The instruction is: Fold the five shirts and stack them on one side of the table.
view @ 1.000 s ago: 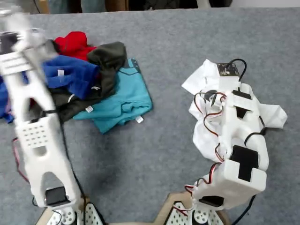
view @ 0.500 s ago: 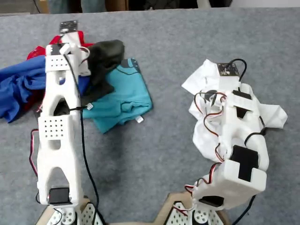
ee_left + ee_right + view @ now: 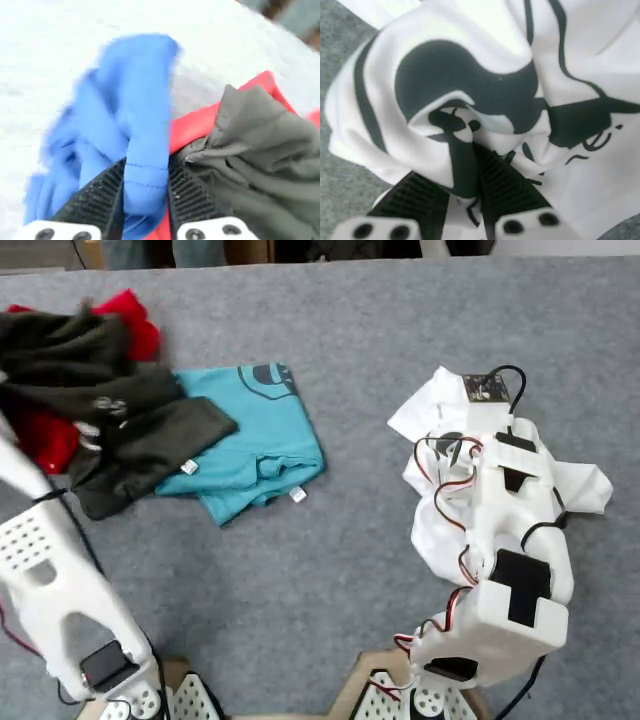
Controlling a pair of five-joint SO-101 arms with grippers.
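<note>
The right arm (image 3: 510, 530) is covering much of the white shirt (image 3: 420, 415), the dark shirt (image 3: 130, 430) is hiding part of the red shirt (image 3: 140, 335), and the blue shirt (image 3: 145, 100) is looking blurred.

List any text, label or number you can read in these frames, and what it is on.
No text can be read.
White shirt: black print with script-like strokes, creased, not legible.
Teal shirt: dark graphic and white tags, too small.
Circuit board on the right arm: markings too small.
</note>
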